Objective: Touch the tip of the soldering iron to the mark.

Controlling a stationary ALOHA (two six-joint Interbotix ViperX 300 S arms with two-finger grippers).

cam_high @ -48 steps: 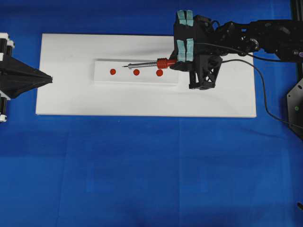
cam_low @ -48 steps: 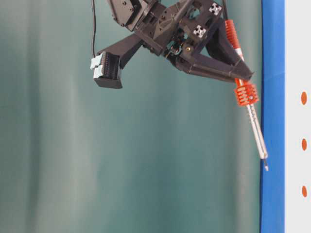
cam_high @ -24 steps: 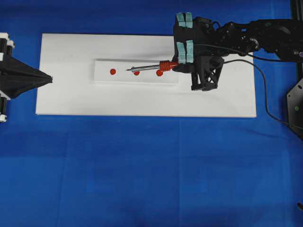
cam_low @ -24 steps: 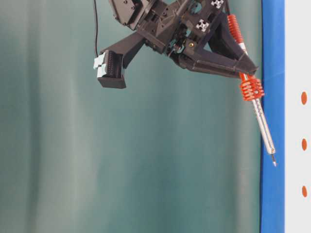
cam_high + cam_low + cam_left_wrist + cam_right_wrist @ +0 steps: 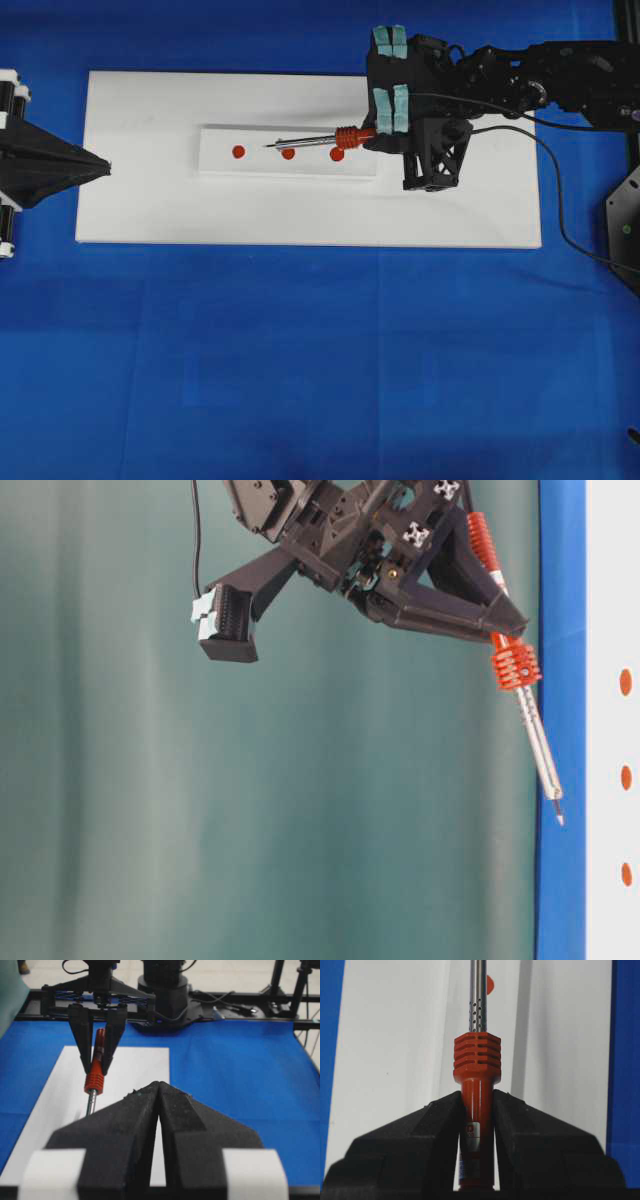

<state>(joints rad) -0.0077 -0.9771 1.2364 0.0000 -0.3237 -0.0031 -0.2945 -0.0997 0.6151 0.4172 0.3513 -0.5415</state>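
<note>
My right gripper [image 5: 372, 137] is shut on the orange-red handle of the soldering iron [image 5: 345, 138]. The silver shaft points left over a raised white strip [image 5: 300, 166] that bears three red marks [image 5: 238, 152]. The tip lies between the left mark and the middle mark [image 5: 288, 154]. In the table-level view the iron [image 5: 515, 666] tilts toward the board and its tip hangs a short gap off the white surface. In the right wrist view the fingers [image 5: 440, 1120] clamp the handle [image 5: 477, 1060], and one mark [image 5: 490, 984] shows beside the shaft. My left gripper [image 5: 100, 167] is shut and empty at the board's left edge.
The strip lies on a large white board [image 5: 460, 215] on blue cloth [image 5: 300, 360]. The iron's black cord [image 5: 555, 190] trails right off the board. The left wrist view shows the iron [image 5: 94, 1080] and the right arm's base beyond it.
Over the second the right gripper brought the iron very slightly down toward the board and its tip very slightly nearer the marks. In the last half second it barely moved. The left arm is still.
</note>
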